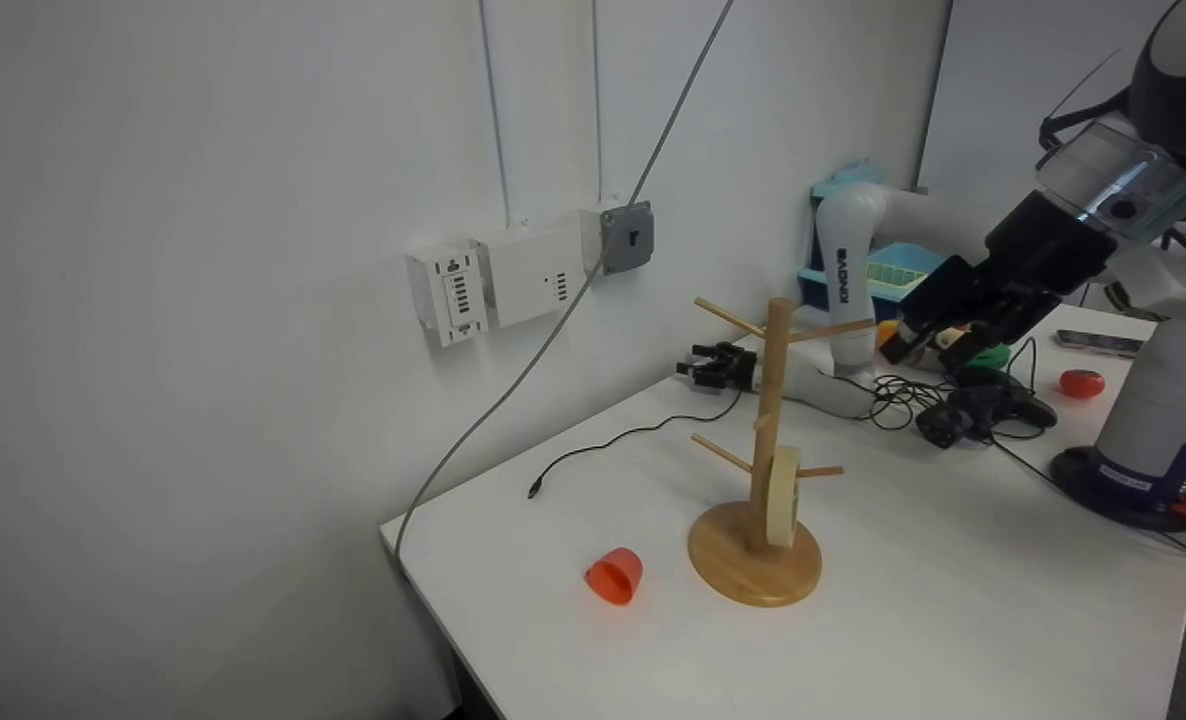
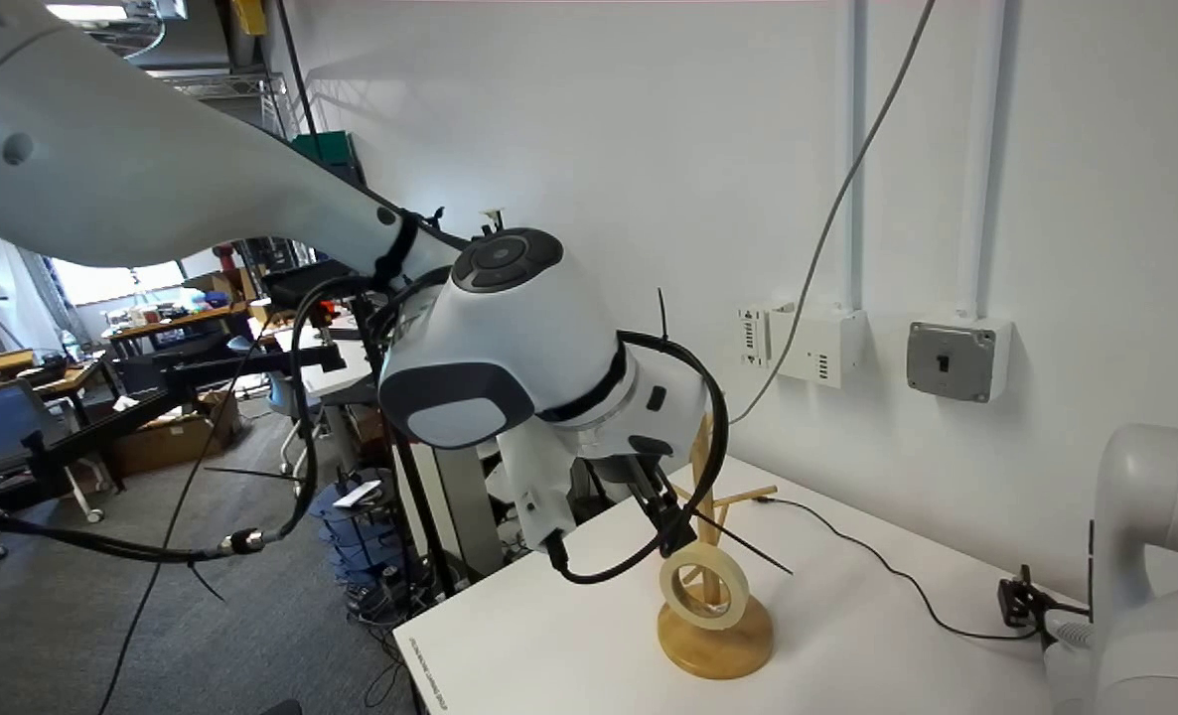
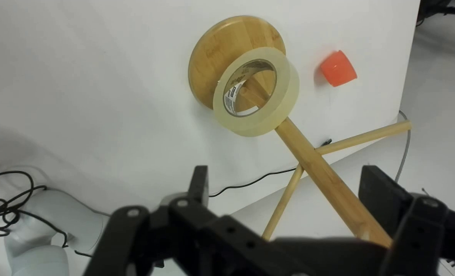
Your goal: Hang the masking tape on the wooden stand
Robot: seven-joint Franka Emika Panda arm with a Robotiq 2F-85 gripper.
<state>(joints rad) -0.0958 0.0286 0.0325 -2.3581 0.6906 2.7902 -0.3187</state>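
The wooden stand [image 1: 771, 385] stands upright on the white table. It also shows in an exterior view [image 2: 713, 657] and in the wrist view [image 3: 327, 184]. The masking tape [image 1: 781, 500] hangs on a lower peg, close against the pole, above the round base. It faces an exterior view [image 2: 672, 588] and the wrist view [image 3: 255, 128], with the peg through its hole. My gripper [image 1: 928, 348] is open and empty, up and away from the tape. In the wrist view the spread fingers [image 3: 285, 170] frame the pole and upper pegs in the background.
An orange-red cup [image 1: 613, 576] lies on its side near the stand. A white Kinova arm [image 1: 846, 270] stands by the wall, its black gripper [image 1: 718, 366] low on the table. A black cable [image 1: 633, 432] and a dark controller [image 1: 983, 405] lie nearby.
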